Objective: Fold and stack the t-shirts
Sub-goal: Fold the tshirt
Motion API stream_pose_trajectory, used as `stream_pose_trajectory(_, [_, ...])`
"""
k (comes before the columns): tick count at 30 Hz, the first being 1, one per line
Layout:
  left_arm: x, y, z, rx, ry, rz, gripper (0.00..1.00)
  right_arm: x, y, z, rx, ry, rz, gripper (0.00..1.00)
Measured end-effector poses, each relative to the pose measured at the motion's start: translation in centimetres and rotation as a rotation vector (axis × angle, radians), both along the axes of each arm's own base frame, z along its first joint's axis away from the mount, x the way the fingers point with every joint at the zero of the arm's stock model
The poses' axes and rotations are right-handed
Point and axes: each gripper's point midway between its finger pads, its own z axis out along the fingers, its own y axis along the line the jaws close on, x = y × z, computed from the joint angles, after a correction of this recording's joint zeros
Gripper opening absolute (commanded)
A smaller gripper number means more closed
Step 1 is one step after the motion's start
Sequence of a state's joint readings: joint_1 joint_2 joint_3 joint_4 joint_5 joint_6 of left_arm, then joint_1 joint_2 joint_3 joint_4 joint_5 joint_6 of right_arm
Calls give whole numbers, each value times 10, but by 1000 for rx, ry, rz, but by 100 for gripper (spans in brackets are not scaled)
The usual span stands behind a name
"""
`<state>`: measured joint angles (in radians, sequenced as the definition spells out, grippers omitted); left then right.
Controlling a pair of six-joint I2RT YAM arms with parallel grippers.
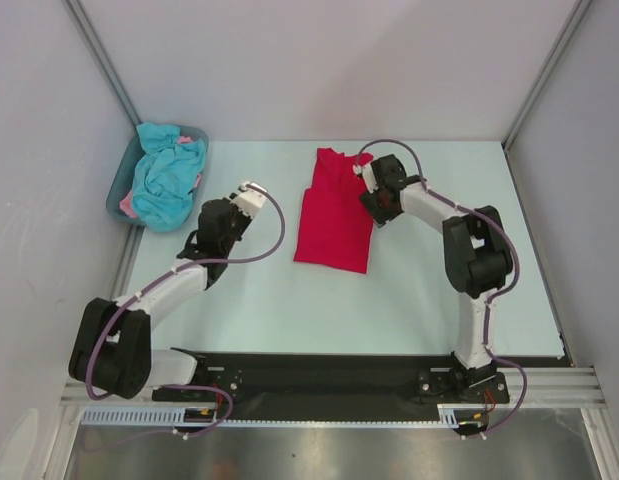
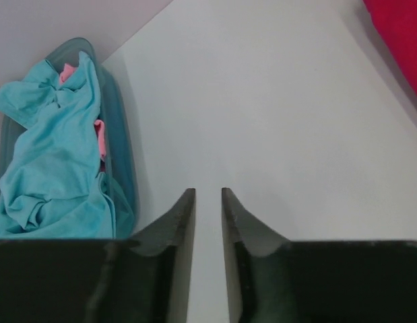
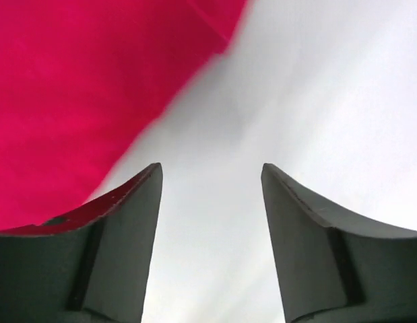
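Crimson t-shirt [image 1: 334, 210] lies folded on the tabletop [image 1: 389, 290], just ahead-left of the right end effector [image 3: 211, 166], which is released and empty. Its near finger could snag that edge and undo the fold. The left end effector [image 2: 208, 192], barely parted, holds nothing; the turquoise t-shirt [image 2: 53, 155] sits in the tub [image 2: 124, 134] ahead-left. Smooth pale surface, white walls.

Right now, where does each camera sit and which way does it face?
Top external: above and behind the bases, looking down at the table; left arm and right arm show.
Left wrist: faces the tub holding a turquoise t-shirt; left gripper shows.
Right wrist: close over the edge of the red t-shirt; right gripper shows.
Shared: red t-shirt in all three; tub in top and left wrist.
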<state>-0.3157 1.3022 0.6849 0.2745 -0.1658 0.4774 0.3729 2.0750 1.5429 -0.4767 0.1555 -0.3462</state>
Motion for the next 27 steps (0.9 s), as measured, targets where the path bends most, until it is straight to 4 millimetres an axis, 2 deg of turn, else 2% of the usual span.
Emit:
stream_pose_trajectory(2, [0,-1,-3,23,4,-18,44,-5,-11,17,-11,-32,-23,71])
stream_pose_trajectory(3, [0,0,-4,43,2,-27,58,-8,-15,26,-16,-55,-25,73])
stream_pose_trajectory(4, [0,1,-4,67,-13,-37,61,-15,-23,37,-43,-90,-28,82])
stream_pose_trajectory(7, [-9,7,-16,133,-36,-51,73,-44,-40,80,-135,-233,9,90])
stream_pose_trajectory(8, [-14,11,-23,164,-29,-51,75,-57,-39,94,-168,-285,42,90])
stream_pose_trajectory(9, [-19,15,-29,193,-19,-49,85,-65,-35,102,-189,-318,73,93])
stream_pose_trajectory(11, [-27,25,-34,234,-11,-27,90,-85,-18,111,-240,-381,161,94])
stream_pose_trajectory(13, [-34,30,-29,243,-28,-11,93,-106,0,104,-298,-400,259,94])
stream_pose_trajectory(15, [-43,35,-21,235,-62,3,100,-131,19,88,-349,-394,367,93])
stream_pose_trajectory(19, [-58,43,2,213,-148,30,100,-181,53,57,-429,-370,580,91])
stream_pose_trajectory(23, [-63,48,14,206,-181,56,100,-198,83,47,-455,-405,668,88])
stream_pose_trajectory(27, [-69,52,22,200,-196,67,100,-210,108,24,-502,-410,750,87])
